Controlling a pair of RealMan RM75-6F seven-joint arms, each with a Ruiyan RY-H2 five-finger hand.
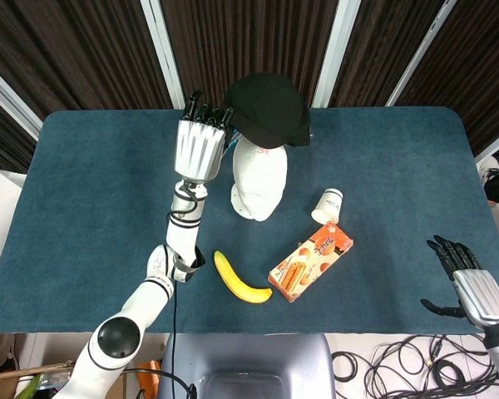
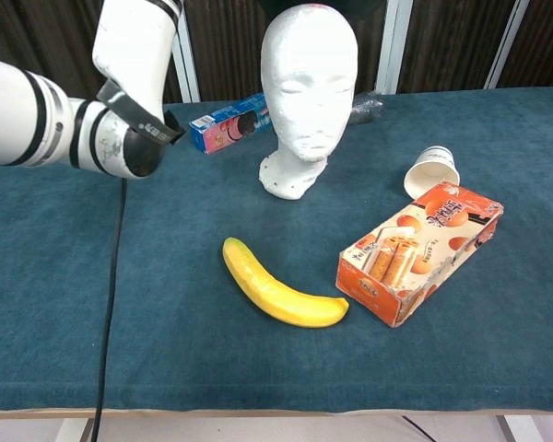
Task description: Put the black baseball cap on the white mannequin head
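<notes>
The black baseball cap (image 1: 268, 109) sits over the top of the white mannequin head (image 1: 259, 179), which stands upright at the table's middle back; in the chest view the white mannequin head (image 2: 310, 87) faces forward and the cap is cut off by the frame's top edge. My left hand (image 1: 199, 143) is raised beside the cap's left rim, fingertips at its edge; whether it still grips the cap I cannot tell. My right hand (image 1: 466, 282) hangs low off the table's right front corner, fingers apart, holding nothing.
A banana (image 1: 239, 279) and an orange snack box (image 1: 311, 260) lie in front of the mannequin, a tipped paper cup (image 1: 328, 205) to its right. A blue box (image 2: 228, 122) lies behind the mannequin's left side. My left forearm (image 2: 83, 129) crosses the table's left part.
</notes>
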